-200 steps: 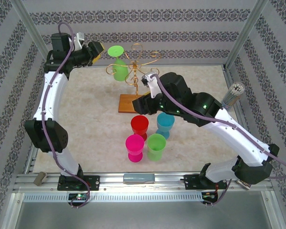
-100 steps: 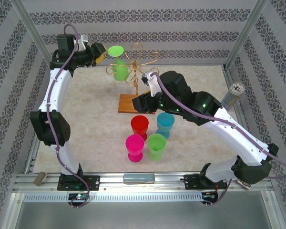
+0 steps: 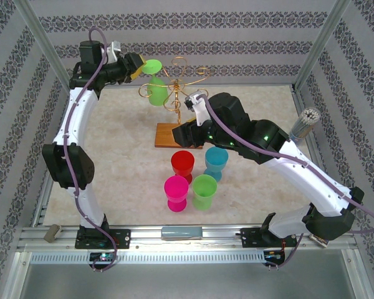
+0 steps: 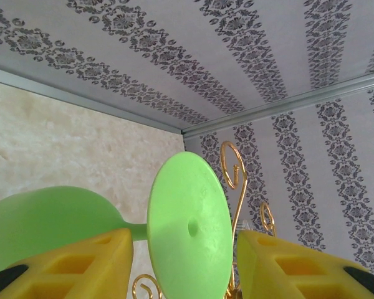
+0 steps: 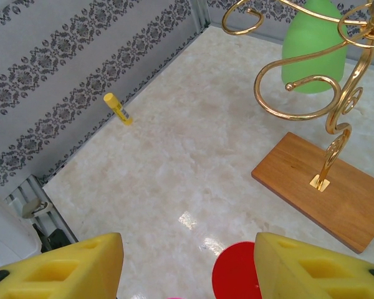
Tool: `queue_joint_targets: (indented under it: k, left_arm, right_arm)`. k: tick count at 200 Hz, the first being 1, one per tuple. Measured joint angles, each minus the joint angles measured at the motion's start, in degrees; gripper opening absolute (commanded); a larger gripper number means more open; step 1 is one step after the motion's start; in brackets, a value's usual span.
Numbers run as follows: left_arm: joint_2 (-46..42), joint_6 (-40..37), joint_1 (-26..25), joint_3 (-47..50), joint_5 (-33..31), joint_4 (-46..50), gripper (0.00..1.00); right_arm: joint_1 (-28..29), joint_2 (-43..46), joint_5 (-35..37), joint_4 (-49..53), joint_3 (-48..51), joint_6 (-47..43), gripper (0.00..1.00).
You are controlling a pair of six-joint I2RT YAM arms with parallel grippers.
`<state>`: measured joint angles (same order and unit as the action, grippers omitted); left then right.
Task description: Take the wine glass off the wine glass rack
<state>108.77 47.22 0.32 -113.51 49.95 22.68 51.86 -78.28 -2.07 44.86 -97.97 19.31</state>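
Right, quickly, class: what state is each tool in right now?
Left tool: open, straddling the foot of the green wine glass, not gripping it.
Right tool: open, holding nothing.

wine glass [image 4: 190,230]: matt green plastic | rack [image 5: 329,162]: shiny gold metal wire | base [image 5: 299,180]: smooth wood

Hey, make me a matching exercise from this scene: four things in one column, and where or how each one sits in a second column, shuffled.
Column one
1. green wine glass
2. left gripper
3. pink cup
4. wine glass rack

Column two
A. upright on the table, beside the green cup
B. hangs bowl-down from a gold arm
C. wooden base flat on the table
D. fingers either side of the glass's foot

Pairs: 1-B, 2-D, 3-A, 4-C
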Motion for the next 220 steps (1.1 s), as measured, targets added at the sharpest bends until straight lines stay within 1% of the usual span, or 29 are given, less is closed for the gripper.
queue_joint_targets:
  k: [37, 69, 166, 220]
  left_arm:
    - [0.15, 0.24, -0.26, 0.04, 0.0, -0.07, 0.43]
    - [0.15, 0.83, -0.33, 0.15, 0.0, -0.42, 0.38]
    - [0.17, 1.53, -0.37, 1.29, 0.02, -2.21, 0.32]
    - [0.17, 2.21, -0.57, 2.21, 0.02, -2.6, 0.27]
  right_arm:
    - [-0.02, 0.02, 0.02, -0.59, 0.61, 0.0, 0.58]
    - [-0.02, 0.02, 0.02, -0.59, 1.01, 0.0, 0.58]
    - [-0.39, 0.13, 0.02, -0.59, 1.14, 0.0, 0.58]
    - [-0.39, 0.13, 0.0, -0.59, 1.2, 0.0, 0.58]
